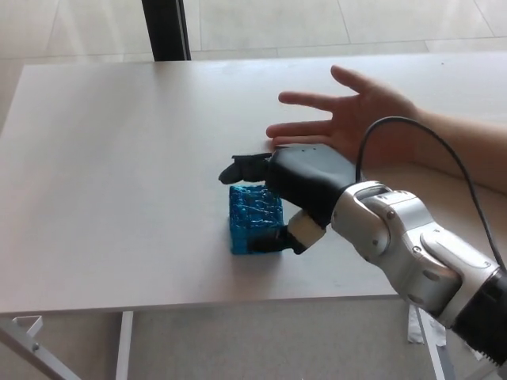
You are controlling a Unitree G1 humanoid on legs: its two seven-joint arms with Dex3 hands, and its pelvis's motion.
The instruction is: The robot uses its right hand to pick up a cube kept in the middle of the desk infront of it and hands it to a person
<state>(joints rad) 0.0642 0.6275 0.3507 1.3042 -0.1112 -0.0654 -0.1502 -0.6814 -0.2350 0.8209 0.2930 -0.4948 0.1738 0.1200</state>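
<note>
Cube (252,215) | squarish, no long axis, flat on desk (111,158) | right hand (295,190) fingers straddling it

- Table (119,158): pale wood-look top, matt, smooth.
- Cube (252,215): blue, rough and crinkled, faintly shiny, perhaps foil.
- Right hand (295,188): black, matt, plastic-looking.
- Forearm (412,249): silver-grey shell, smooth, slightly glossy.
- Cable (444,146): black, smooth.

Single head view, looking steeply down, desk (119,158) close.

Pale wooden desk (119,158) on a light tiled floor (317,24), dark post (166,30) behind its far edge.
</note>
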